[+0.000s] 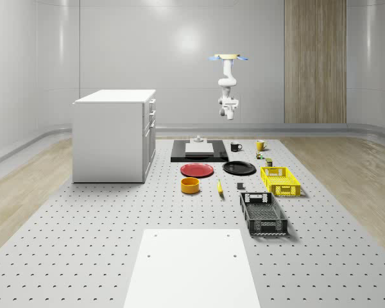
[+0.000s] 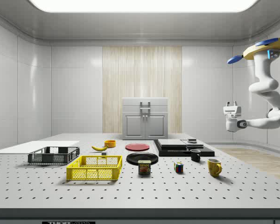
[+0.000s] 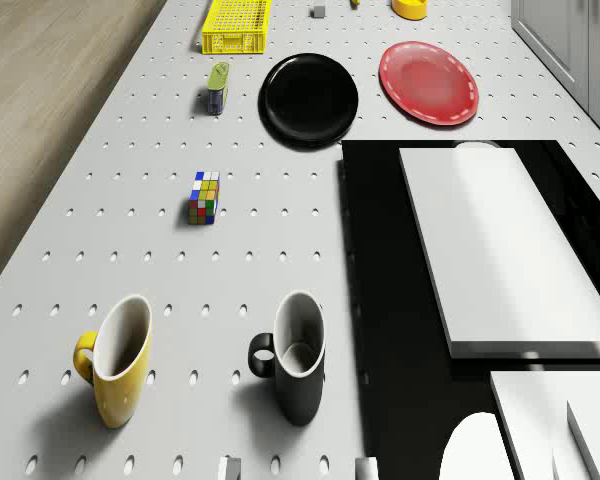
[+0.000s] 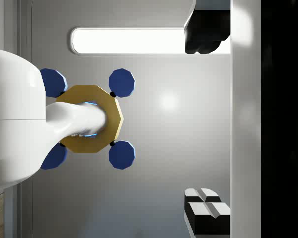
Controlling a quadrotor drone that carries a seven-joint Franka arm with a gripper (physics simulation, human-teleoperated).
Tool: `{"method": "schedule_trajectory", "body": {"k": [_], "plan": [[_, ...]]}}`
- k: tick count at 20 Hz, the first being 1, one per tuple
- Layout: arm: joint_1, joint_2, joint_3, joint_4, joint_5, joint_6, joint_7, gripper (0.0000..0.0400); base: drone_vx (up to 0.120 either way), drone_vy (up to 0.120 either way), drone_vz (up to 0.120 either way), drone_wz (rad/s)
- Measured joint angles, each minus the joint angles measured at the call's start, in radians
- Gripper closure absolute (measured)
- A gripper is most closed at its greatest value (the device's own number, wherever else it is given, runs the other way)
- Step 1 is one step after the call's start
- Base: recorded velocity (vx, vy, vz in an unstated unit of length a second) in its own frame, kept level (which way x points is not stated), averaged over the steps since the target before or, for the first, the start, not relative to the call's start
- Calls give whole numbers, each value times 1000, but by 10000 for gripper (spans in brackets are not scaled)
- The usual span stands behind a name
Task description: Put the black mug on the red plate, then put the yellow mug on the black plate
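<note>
The black mug (image 1: 236, 147) (image 2: 195, 155) (image 3: 298, 357) stands upright on the table beside a black slab. The yellow mug (image 1: 260, 145) (image 2: 214, 167) (image 3: 118, 360) stands upright a short way from it. The red plate (image 1: 197, 170) (image 3: 428, 82) and the black plate (image 1: 239, 168) (image 3: 309, 98) lie side by side nearer the table's middle, both bare. The drone (image 1: 228, 58) (image 2: 266, 49) (image 4: 89, 119) hovers high over the table's back end, near the mugs. My gripper (image 1: 228, 115) (image 2: 230, 105) (image 4: 208, 121) hangs well above the mugs, open, holding nothing.
A white cabinet (image 1: 112, 135) stands at the whole-scene view's left. A black slab (image 1: 179, 154) carries a white block. A yellow basket (image 1: 280, 180), a black basket (image 1: 263, 213), an orange bowl (image 1: 190, 185), a banana (image 1: 219, 187), a puzzle cube (image 3: 204, 197) and a can (image 3: 217, 87) lie around.
</note>
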Motion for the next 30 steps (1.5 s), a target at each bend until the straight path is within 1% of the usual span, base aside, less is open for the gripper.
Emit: {"method": "schedule_trajectory", "body": {"k": [2, 7, 10, 13, 19, 22, 30], "plan": [[-1, 3, 1, 42, 0, -37, -1, 0, 20, 0, 0, 0], [-3, 33, 2, 149, 1, -111, -2, 0, 120, 0, 0, 0], [-4, 53, 2, 206, 2, -145, -2, 0, 120, 0, 0, 0], [-5, 69, 3, 248, 2, -168, -2, 0, 120, 0, 0, 0], [-6, 83, 3, 286, 2, -188, -3, 0, 120, -7, 0, 0], [-6, 85, 4, 293, 2, -191, -3, 0, 120, -93, 0, 0], [-7, 84, 4, 295, 2, -188, -3, 0, 120, 0, 0, 0]]}}
